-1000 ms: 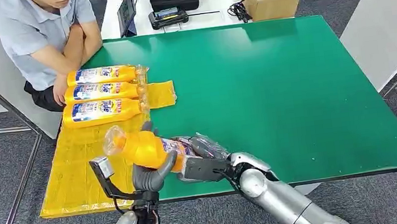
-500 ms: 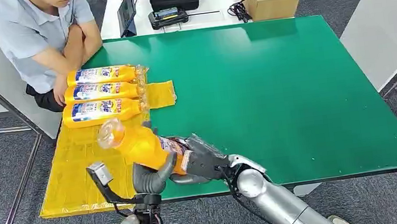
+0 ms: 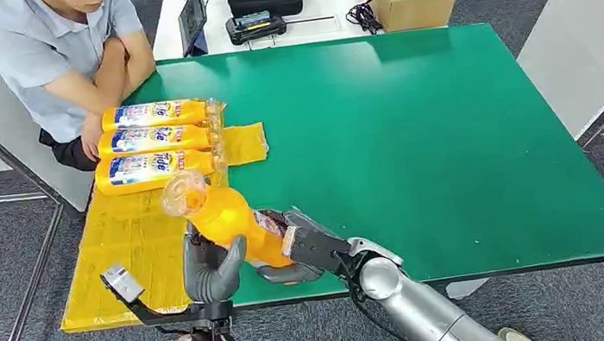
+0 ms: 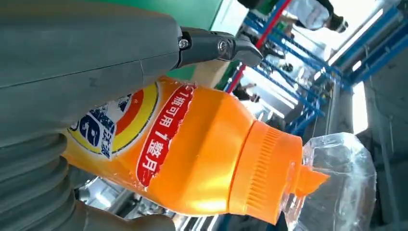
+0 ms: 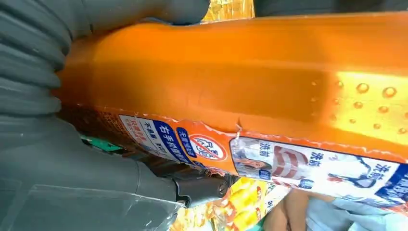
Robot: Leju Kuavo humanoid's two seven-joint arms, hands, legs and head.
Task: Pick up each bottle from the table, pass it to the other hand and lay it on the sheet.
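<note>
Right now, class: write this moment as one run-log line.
stage: handover | bottle: held by both hands | left hand | right hand | sheet: three bottles laid

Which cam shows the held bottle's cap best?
Left wrist view: the ribbed orange cap sits unobstructed, with clear plastic wrap over its spout. The head view shows the cap small under glare. The right wrist view shows the bottle body and label.
</note>
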